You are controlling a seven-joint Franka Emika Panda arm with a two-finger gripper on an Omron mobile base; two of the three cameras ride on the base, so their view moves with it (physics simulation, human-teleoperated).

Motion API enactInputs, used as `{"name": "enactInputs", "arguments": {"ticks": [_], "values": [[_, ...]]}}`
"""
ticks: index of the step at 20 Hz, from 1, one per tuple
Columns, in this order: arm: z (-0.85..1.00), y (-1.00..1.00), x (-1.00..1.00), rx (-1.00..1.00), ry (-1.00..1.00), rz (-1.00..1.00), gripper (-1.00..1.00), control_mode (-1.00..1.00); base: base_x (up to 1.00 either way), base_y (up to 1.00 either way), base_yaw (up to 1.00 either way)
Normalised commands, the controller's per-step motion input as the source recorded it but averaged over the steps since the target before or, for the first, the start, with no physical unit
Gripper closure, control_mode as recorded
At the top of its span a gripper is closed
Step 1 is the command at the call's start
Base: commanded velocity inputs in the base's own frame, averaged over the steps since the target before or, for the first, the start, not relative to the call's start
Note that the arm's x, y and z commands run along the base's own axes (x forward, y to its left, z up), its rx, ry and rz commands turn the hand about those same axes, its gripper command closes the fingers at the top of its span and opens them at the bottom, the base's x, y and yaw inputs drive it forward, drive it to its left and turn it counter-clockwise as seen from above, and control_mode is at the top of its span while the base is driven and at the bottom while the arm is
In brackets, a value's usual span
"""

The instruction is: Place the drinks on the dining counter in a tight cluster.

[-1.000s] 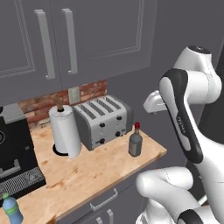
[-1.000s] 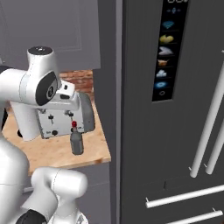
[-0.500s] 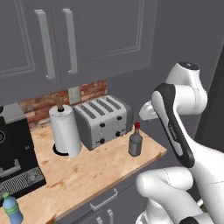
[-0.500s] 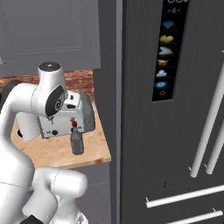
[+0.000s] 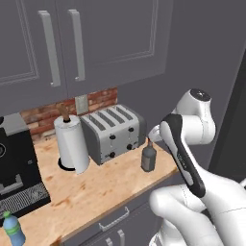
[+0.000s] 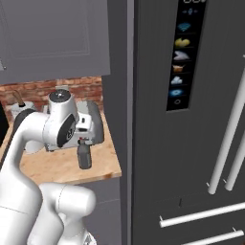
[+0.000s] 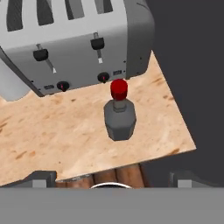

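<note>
A dark grey-brown bottle with a red cap [image 7: 119, 118] stands upright near the right end of a wood counter [image 5: 96, 187], in front of a toaster. My gripper [image 7: 114, 178] hovers just above and in front of it, open wide, with nothing between its fingers. From the left base view the hand [image 5: 151, 140] sits right over the bottle [image 5: 148, 158]; from the right base view the gripper [image 6: 85, 141] is directly above the bottle [image 6: 84, 158]. A slim blue bottle [image 5: 13, 229] stands at the counter's front left edge. The dining counter is out of view.
A steel four-slot toaster [image 5: 113, 132] stands close behind the dark bottle. A paper towel roll [image 5: 72, 146] and a black coffee machine [image 5: 17, 168] lie further left. Wall cabinets hang above. A dark fridge [image 6: 191, 119] rises just right of the counter's end.
The arm has folded forward and down, bringing the hand from high at the right to just above the red-capped bottle. The jaws stayed open and the bottles have not moved.
</note>
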Motion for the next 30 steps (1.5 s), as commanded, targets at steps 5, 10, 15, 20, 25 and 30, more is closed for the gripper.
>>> {"name": "enactInputs", "arguments": {"ticks": [5, 10, 15, 20, 25, 30], "values": [[-0.27, 0.1, 0.26, 0.0, -0.06, 0.0, -1.0, -1.0, 0.0, 0.0, 0.0], [-0.01, 0.12, 0.05, 0.0, 0.0, 0.0, -1.0, -1.0, 0.0, 0.0, 0.0], [0.0, -0.01, 0.01, 0.0, 0.01, -0.03, -1.0, -1.0, 0.0, 0.0, 0.0], [0.0, -0.17, 0.14, 0.0, 0.11, -0.07, -1.0, -1.0, 0.0, 0.0, 0.0], [0.0, -0.07, 0.29, 0.0, 0.11, -0.04, -1.0, -1.0, 0.0, 0.0, 0.0], [0.0, 0.0, 0.12, 0.0, 0.0, 0.0, -1.0, -1.0, 0.0, 0.0, 0.0]]}}
